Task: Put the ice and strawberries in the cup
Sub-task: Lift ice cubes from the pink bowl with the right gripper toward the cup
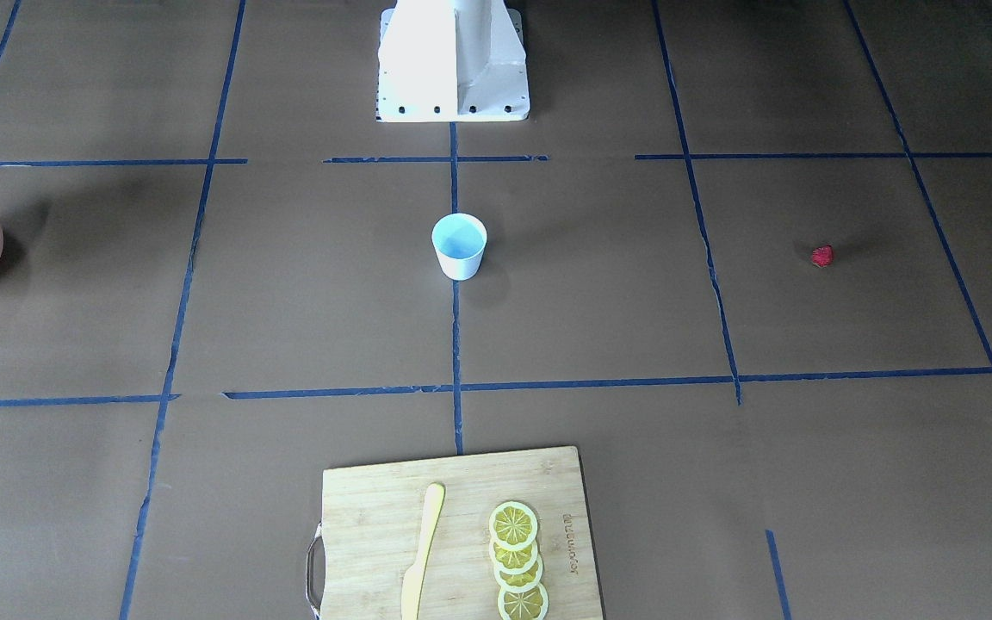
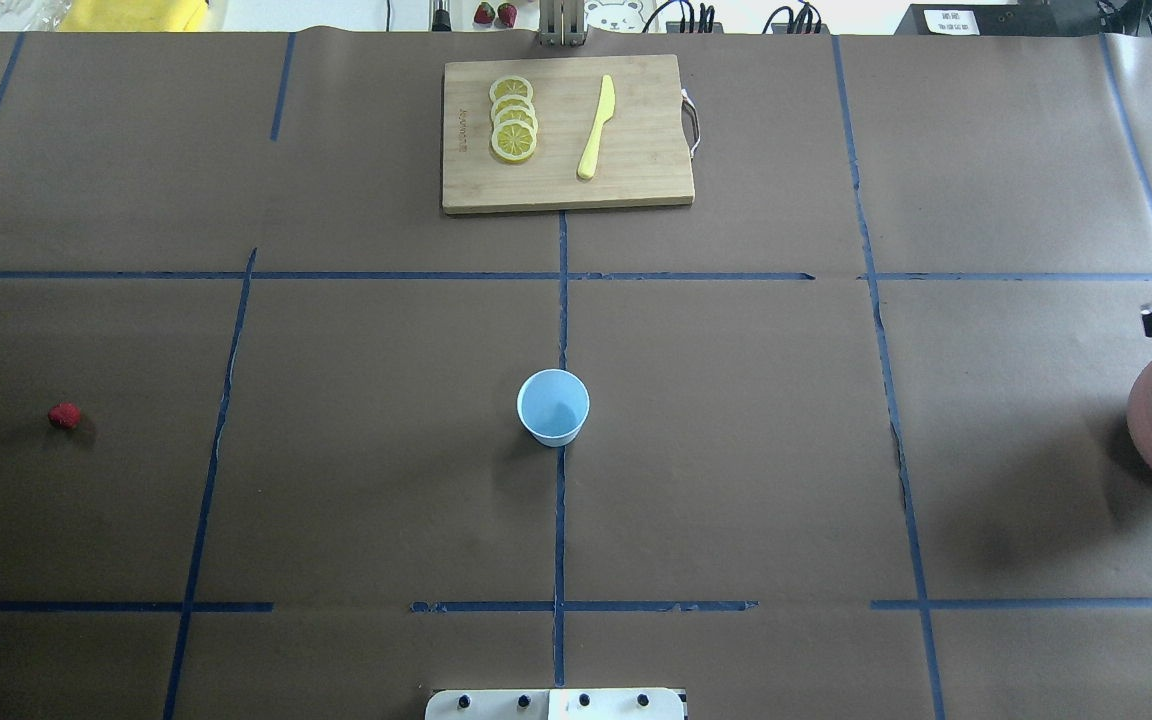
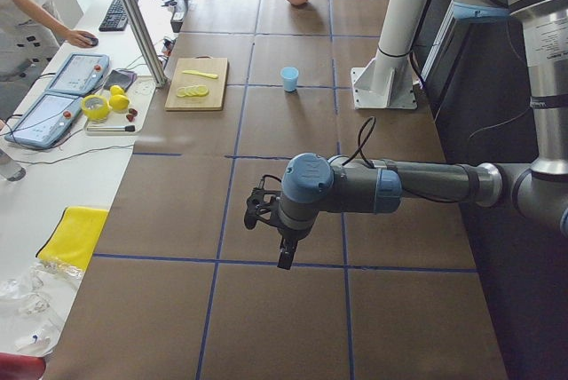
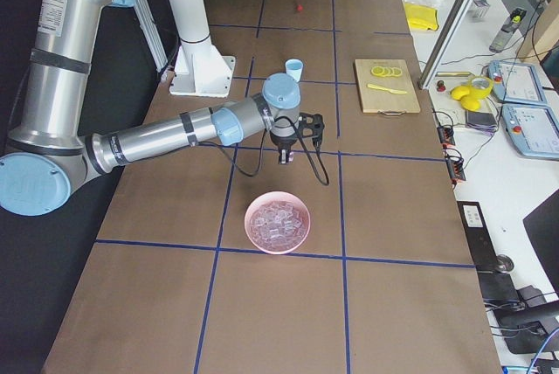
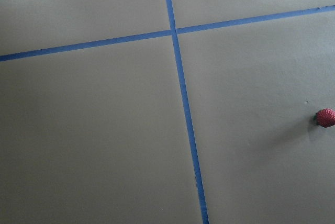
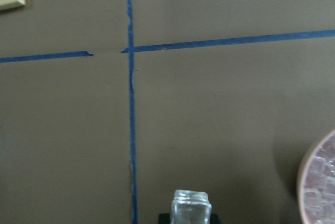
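**Cup** (image 2: 553, 408): upright at the middle of the tabletop (image 2: 736, 480), on a blue tape line. Its pale blue inside shows bare, so nothing is loaded yet.

**Strawberry** (image 2: 64, 416): lying loose on the robot's left side, well apart from the cup.

**Ice** (image 4: 278, 221): heaped in the pink bowl (image 4: 278, 250) on the robot's right side, also well apart from the cup.

**Right pincer** (image 4: 286, 157): raised near the bowl. Its wrist view shows one ice cube (image 6: 191, 205) clamped at the tips, clear of the tabletop.

**Left pincer** (image 3: 282, 251): hangs above the tabletop with the strawberry in its wrist view. Whether it is released or clenched cannot be told.

**Assessment:** the step in hand appears to be carrying the cube to the cup.

- **Travel:** move raised, with the grip held firm, since a glassy cube may slip.
- **Release:** centre over the cup's mouth and descend close to the rim before letting go.
- **Risks:** a drop from height could bounce the cube out, and a brush against the rim could tip so light a cup.
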